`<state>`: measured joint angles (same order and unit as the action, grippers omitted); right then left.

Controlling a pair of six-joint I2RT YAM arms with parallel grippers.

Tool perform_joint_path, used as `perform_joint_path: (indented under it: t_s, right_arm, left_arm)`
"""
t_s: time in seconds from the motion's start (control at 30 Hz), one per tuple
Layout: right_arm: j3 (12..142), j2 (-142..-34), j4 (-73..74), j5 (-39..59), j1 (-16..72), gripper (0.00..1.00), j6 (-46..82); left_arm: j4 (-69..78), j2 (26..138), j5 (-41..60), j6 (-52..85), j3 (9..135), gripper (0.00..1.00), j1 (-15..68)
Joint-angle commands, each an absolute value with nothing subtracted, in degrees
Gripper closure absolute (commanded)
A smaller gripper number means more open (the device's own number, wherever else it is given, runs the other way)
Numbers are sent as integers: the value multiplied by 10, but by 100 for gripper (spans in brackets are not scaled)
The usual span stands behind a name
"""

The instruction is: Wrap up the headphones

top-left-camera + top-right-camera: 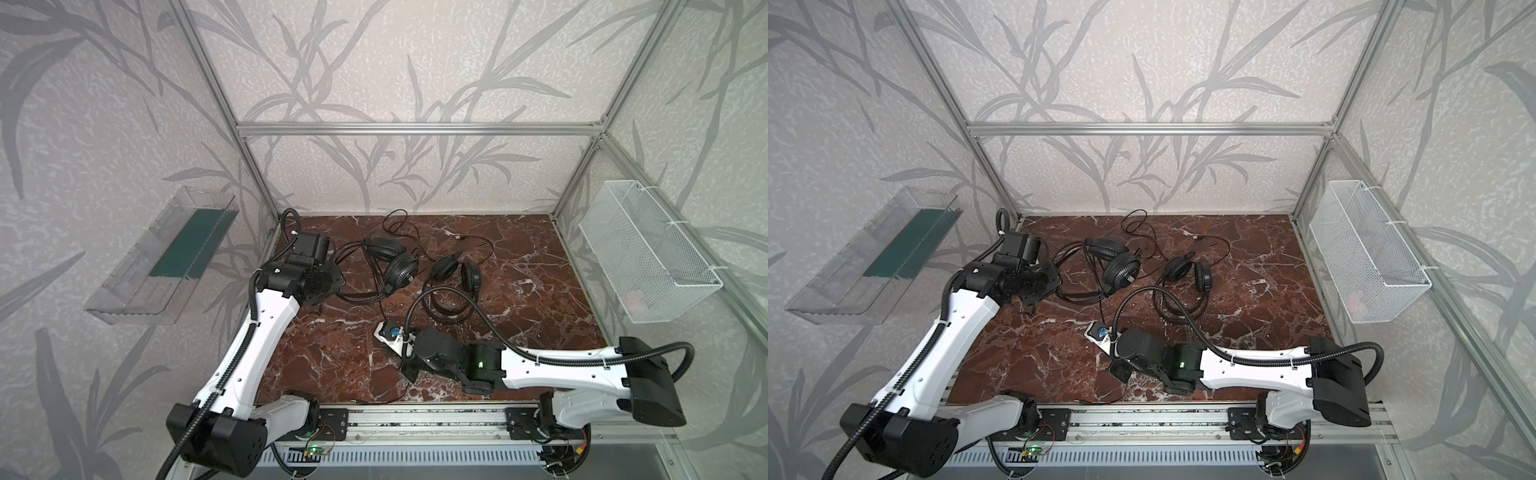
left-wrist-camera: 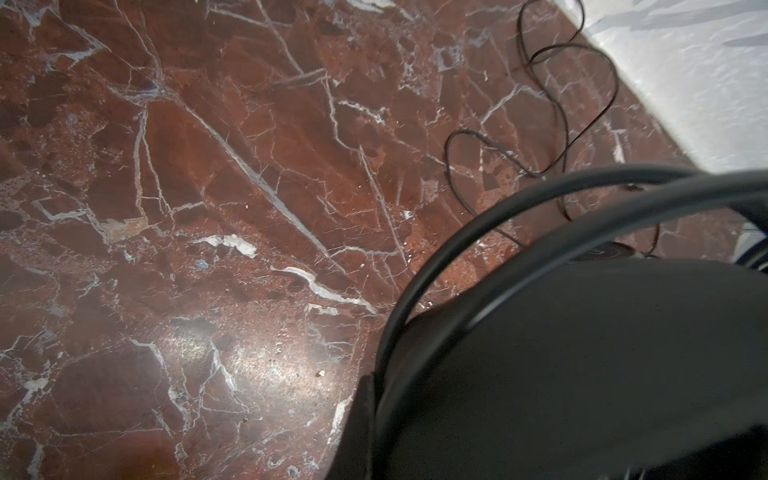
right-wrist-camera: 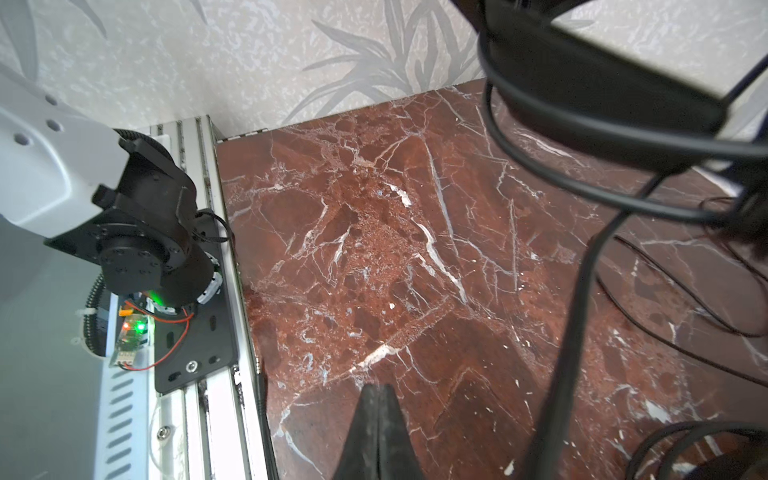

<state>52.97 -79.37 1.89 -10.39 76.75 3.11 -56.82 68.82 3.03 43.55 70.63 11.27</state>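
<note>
Right arm (image 1: 552, 370) lies folded low in both top views, right pincer (image 1: 406, 373) pressed together; black headphones (image 1: 401, 269) sprawl just beyond, beside the closed left pincer (image 1: 337, 282). Left wrist: we see one headband (image 2: 436, 261) close. Right wrist: fingers (image 3: 363, 436) meet

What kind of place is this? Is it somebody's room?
Probably a robot test booth, not a home room. A left arm and a right arm are fixed to a metal rail. Silver frame bars edge papered walls around a marble-look table.
</note>
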Motion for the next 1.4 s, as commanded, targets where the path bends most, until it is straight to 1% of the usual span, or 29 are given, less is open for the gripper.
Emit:
perform_joint_path:
  t_s: [0.0, 0.1, 0.3, 0.5, 0.67, 0.8, 0.9, 1.17, 1.37]
  right_arm:
    - [563, -773, -54, -111, 780, 100, -3]
    - [576, -773, -85, -115, 780, 100, -23]
    - [605, -765, -130, -153, 785, 100, -78]
    - [642, -777, -148, -187, 786, 100, -149]
    - [684, -804, -164, -259, 797, 100, -212]
    - [707, -821, -148, -327, 800, 100, -260]
    - [715, -831, -132, -338, 801, 100, -290]
    - [732, -867, -110, -390, 812, 92, -340]
    - [739, -876, -93, -412, 830, 81, -388]
  left_arm:
    - [-499, 692, 15, 434, 691, 100, 105]
    - [-494, 693, 12, 427, 667, 100, 105]
    - [-487, 703, -2, 398, 625, 100, 104]
    - [-470, 721, 36, 391, 573, 100, 105]
    - [-485, 734, 52, 372, 561, 100, 105]
    - [-486, 728, 57, 361, 550, 100, 106]
    - [-484, 727, 62, 359, 542, 100, 105]
    - [-483, 730, 72, 352, 538, 100, 108]
    - [-483, 735, 76, 348, 540, 100, 109]
